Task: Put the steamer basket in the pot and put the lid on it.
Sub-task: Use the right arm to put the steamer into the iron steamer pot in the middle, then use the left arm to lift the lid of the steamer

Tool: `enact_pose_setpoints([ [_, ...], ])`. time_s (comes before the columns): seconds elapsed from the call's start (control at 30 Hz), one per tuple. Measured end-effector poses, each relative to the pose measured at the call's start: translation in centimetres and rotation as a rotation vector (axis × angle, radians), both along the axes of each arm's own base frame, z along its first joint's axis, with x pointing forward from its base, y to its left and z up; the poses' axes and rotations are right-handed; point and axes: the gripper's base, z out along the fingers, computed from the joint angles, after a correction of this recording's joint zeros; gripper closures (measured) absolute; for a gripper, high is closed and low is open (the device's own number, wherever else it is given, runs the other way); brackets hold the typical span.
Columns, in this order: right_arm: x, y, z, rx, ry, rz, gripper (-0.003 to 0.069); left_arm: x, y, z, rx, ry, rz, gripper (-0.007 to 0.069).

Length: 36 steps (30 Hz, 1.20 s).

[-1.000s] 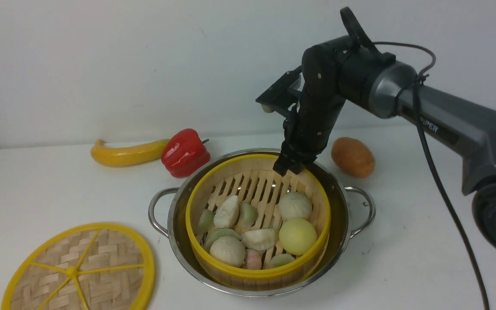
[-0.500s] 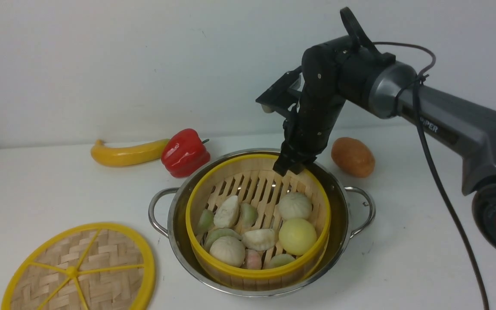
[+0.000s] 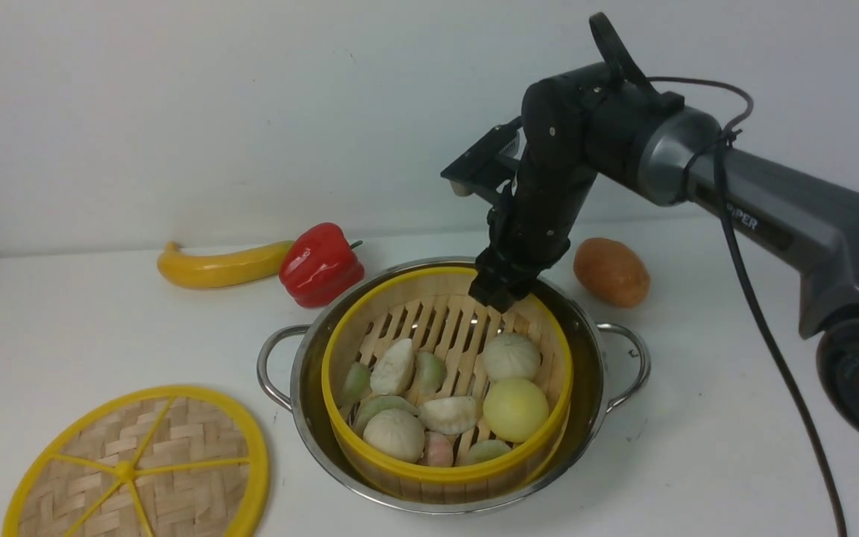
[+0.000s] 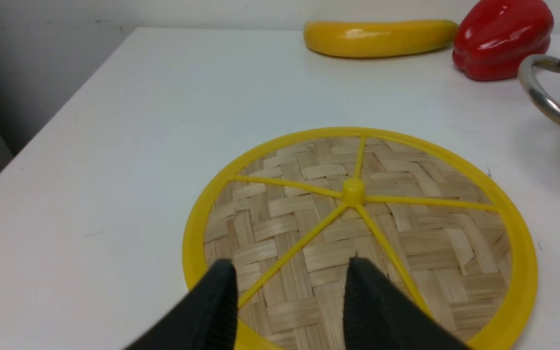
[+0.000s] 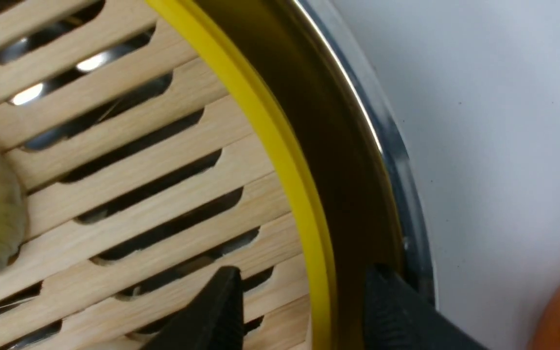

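Bare bench (image 3: 64, 328) lies left of and beyond the lid (image 3: 168, 447). The right gripper (image 3: 500, 294), jaws straddling the far rim of the steamer basket (image 3: 444, 471), blocks that side; red pepper (image 3: 319, 265) and potato (image 3: 611, 271) flank the pot (image 3: 586, 418) behind.

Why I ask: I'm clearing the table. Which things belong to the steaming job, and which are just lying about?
Job: round yellow-rimmed bamboo steamer basket; shiny wide stainless-steel pot; flat woven-bamboo yellow-rimmed lid.
Lying about: long yellow banana; glossy red bell pepper; brown oval potato.
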Motion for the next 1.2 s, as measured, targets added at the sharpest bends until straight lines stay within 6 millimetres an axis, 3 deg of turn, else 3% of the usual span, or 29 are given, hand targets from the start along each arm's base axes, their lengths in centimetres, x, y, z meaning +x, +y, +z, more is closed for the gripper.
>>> enact_pose_setpoints([
  [0.2,0.1,0.0,4.0,0.043,-0.095,-0.006,0.0341,0.0,0.0,0.0,0.0,0.0,0.0,0.0334],
  [0.33,-0.7,-1.2,9.3,0.047,-0.224,-0.04,0.0342,0.0,0.0,0.0,0.0,0.0,0.0,0.0334],
  [0.43,-1.3,-2.1,11.7,0.036,-0.286,-0.088,0.0347,0.0,0.0,0.0,0.0,0.0,0.0,0.0334],
  [0.53,-2.2,-3.5,15.1,0.067,-0.355,-0.257,0.0372,0.0,0.0,0.0,0.0,0.0,0.0,0.0334],
  [0.63,-3.0,-4.2,17.0,0.107,-0.384,-0.336,0.0404,0.0,0.0,0.0,0.0,0.0,0.0,0.0334],
  [0.8,-6.2,-6.1,22.8,0.209,-0.472,-0.395,0.0552,0.0,0.0,0.0,0.0,0.0,0.0,0.0334],
  [1.0,-10.4,-8.2,28.2,0.315,-0.554,-0.405,0.0686,0.0,0.0,0.0,0.0,0.0,0.0,0.0334],
  [1.2,-15.1,-10.2,33.0,0.502,-0.587,-0.454,0.0693,0.0,0.0,0.0,0.0,0.0,0.0,0.0334],
])
